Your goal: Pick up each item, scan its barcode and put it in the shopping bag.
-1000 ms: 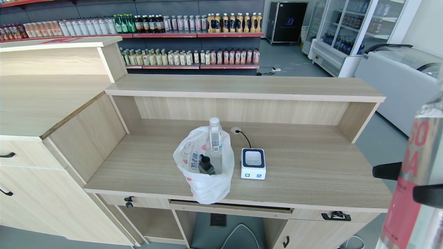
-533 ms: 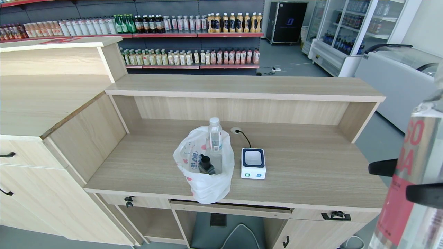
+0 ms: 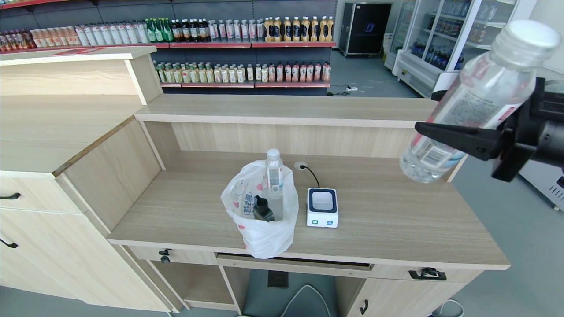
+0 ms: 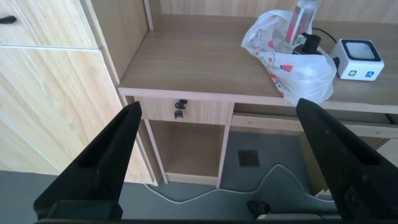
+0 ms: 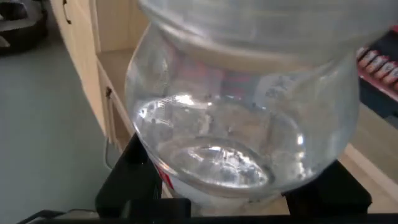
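Right gripper (image 3: 426, 111) clamped tilted water bottle (image 3: 478, 99), held high and right of scanner (image 3: 322, 207), base end nearer it; shopping bag (image 3: 264, 237) just left of scanner.

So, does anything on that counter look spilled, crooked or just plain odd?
Nothing spilled. The shopping bag sits open with a tall bottle upright inside, beside the flat scanner. The clear bottle in the right gripper is tilted, held in the air.
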Controlling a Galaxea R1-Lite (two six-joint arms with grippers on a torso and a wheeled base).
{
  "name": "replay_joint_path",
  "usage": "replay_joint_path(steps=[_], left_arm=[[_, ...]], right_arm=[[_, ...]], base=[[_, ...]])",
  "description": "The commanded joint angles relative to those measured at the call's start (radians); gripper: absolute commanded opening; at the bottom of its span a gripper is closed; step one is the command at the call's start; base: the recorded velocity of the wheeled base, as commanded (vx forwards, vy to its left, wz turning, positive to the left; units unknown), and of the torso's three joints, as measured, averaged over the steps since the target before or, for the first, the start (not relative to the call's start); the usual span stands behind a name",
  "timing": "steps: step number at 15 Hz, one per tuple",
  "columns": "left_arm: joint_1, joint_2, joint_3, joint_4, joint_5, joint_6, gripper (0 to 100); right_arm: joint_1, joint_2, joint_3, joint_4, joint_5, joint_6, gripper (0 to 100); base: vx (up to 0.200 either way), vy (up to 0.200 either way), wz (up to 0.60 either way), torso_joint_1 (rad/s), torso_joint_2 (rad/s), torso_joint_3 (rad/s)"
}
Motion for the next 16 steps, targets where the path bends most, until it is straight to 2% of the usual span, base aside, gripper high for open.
replay_joint_path(steps=[1, 2, 5, 9, 12, 16], left_arm=[[0.000, 0.000, 0.000, 0.000, 0.000, 0.000, 100], [0.000, 0.000, 0.000, 0.000, 0.000, 0.000, 100], [0.000, 0.000, 0.000, 0.000, 0.000, 0.000, 100], [0.000, 0.000, 0.000, 0.000, 0.000, 0.000, 100], [0.000, 0.000, 0.000, 0.000, 0.000, 0.000, 100], [0.000, 0.000, 0.000, 0.000, 0.000, 0.000, 100]], right_arm=[[-0.169, 0.248, 0.107, -0.262, -0.009, -0.186, 0], [-0.207, 0.304, 0.113, -0.354, -0.008, -0.263, 0], [-0.296, 0.376, 0.122, -0.483, 0.000, -0.413, 0], [-0.321, 0.514, 0.102, -0.663, 0.048, -0.419, 0], [-0.321, 0.595, 0.099, -0.713, 0.049, -0.419, 0], [-0.315, 0.726, 0.055, -0.764, 0.100, -0.432, 0]], base=[[0.000, 0.000, 0.00, 0.000, 0.00, 0.000], [0.000, 0.000, 0.00, 0.000, 0.00, 0.000], [0.000, 0.000, 0.00, 0.000, 0.00, 0.000], [0.000, 0.000, 0.00, 0.000, 0.00, 0.000], [0.000, 0.000, 0.00, 0.000, 0.00, 0.000], [0.000, 0.000, 0.60, 0.004, 0.00, 0.000]])
